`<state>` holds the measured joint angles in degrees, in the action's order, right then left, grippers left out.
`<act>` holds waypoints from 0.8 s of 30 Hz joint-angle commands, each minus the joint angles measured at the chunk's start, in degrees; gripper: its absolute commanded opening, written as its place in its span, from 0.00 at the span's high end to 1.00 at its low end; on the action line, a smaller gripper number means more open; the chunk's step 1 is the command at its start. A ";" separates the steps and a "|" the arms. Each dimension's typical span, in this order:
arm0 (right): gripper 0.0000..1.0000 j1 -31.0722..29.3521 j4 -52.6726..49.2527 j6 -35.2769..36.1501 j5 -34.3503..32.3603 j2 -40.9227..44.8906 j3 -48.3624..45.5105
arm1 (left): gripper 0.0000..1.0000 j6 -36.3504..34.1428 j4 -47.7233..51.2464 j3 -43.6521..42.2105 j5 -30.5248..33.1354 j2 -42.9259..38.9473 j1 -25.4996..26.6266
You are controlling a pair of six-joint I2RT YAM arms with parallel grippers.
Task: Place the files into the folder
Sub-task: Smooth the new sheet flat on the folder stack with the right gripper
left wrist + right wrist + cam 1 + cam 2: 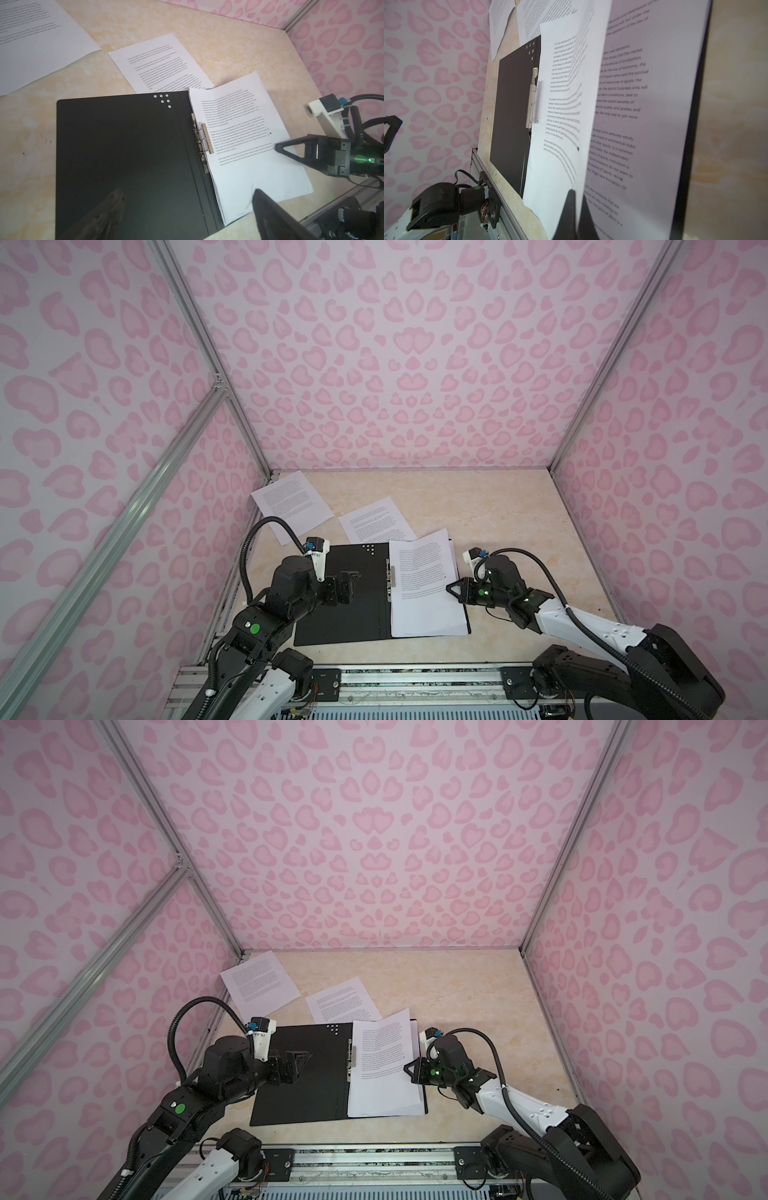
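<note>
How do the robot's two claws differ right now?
The left gripper is open wide; the right gripper is shut. The left gripper hangs over the bare black half of the folder, holding nothing; the right gripper pinches the edge of the top sheet on the stack in the other half, bowing it up. Both are black, two-fingered, and point inward over the open folder.

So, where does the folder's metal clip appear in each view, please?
In a top view: metal clip on the open folder's spine, beside the sheets.
In a top view: likewise.
Left wrist: between black cover and sheets.
Right wrist: same seam, blurred.
Shared landmark: white dots on the cover.
</note>
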<state>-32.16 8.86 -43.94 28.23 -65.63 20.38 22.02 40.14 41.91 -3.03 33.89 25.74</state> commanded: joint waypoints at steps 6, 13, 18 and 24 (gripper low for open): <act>1.00 -0.62 1.70 -1.88 -1.87 0.41 -1.48 | 0.03 -0.58 -1.56 -0.25 0.04 -0.05 -0.01; 1.00 -1.47 2.78 -3.14 -2.22 0.67 -2.28 | 0.03 -0.56 -1.63 -0.32 0.04 -0.14 0.02; 1.00 -1.59 2.90 -3.25 -2.22 0.51 -2.45 | 0.03 -0.47 -1.60 -0.34 0.08 -0.14 0.04; 0.98 -1.81 3.24 -3.47 -2.30 0.32 -2.59 | 0.03 -0.49 -1.63 -0.34 0.03 -0.16 0.02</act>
<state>-33.85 10.57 -47.37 26.59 -65.06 18.20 22.04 40.14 41.82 -3.03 33.82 25.78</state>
